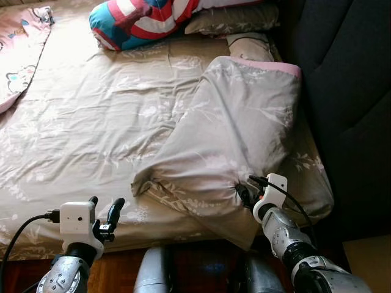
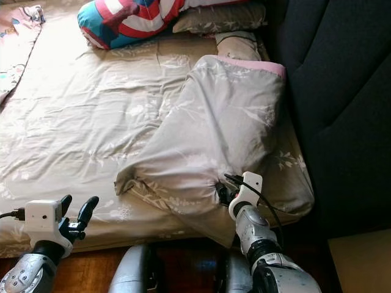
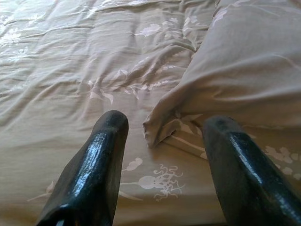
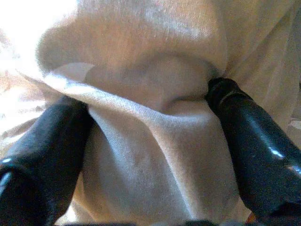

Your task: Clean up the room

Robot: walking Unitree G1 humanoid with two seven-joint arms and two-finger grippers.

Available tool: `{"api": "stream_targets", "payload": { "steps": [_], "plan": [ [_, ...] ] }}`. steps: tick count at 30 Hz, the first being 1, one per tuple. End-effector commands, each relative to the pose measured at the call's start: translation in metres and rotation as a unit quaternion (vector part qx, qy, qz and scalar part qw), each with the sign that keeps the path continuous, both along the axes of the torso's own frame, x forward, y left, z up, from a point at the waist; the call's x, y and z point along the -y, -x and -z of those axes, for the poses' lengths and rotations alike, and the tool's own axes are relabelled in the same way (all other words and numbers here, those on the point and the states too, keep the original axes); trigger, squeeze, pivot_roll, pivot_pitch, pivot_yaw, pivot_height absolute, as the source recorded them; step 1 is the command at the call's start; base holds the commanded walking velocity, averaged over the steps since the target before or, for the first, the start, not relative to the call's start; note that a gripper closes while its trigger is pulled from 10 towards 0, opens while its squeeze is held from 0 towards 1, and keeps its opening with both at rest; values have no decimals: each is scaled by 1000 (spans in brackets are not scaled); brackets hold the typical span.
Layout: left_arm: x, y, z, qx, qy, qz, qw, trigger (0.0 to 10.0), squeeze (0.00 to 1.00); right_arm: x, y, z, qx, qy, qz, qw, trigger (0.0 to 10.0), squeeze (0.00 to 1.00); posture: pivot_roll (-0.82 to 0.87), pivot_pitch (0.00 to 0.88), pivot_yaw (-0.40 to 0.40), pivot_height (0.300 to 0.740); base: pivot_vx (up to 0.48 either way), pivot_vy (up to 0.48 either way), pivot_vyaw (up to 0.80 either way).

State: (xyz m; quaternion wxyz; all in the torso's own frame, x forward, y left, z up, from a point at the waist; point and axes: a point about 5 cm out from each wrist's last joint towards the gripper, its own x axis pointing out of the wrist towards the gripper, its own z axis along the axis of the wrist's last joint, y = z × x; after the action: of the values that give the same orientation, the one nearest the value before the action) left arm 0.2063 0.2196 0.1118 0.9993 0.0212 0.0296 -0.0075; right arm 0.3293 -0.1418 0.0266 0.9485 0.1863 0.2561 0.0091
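A grey-beige floral blanket (image 1: 232,128) lies bunched on the right half of the bed (image 1: 91,122), with a pink hem at its far end. My right gripper (image 1: 243,190) is pushed into the blanket's near edge. In the right wrist view its fingers (image 4: 244,136) stand wide apart with a fold of the blanket (image 4: 150,155) between them. My left gripper (image 1: 105,201) is open over the bed's front edge, empty, to the left of the blanket's near corner (image 3: 153,134).
A red, white and blue striped pillow (image 1: 140,18) and a beige pillow (image 1: 232,21) lie at the far end. A pink patterned quilt (image 1: 18,49) lies at far left. A dark upholstered panel (image 1: 348,91) borders the bed's right side. Wooden floor (image 1: 24,268) lies below.
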Motion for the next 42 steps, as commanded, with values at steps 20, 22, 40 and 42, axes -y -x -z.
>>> {"api": "stream_targets", "payload": {
  "steps": [20,22,40,42],
  "plan": [
    [3,-1,4,-15,-3,-1,1000,10000,0,-4,29,32,-58,10,-13,998,0,0,141,311,66,656,0,0,0],
    [4,-4,5,-13,-1,-1,1000,10000,0,-3,27,30,-53,10,-10,998,0,0,139,307,65,656,0,0,0],
    [10,-29,11,5,12,-1,1000,10000,0,19,34,36,-57,26,20,998,0,0,78,218,35,656,0,0,0],
    [10,-31,12,7,13,-2,1000,10000,0,24,36,37,-57,33,30,997,0,0,71,209,32,656,0,0,0]
  ]
}}
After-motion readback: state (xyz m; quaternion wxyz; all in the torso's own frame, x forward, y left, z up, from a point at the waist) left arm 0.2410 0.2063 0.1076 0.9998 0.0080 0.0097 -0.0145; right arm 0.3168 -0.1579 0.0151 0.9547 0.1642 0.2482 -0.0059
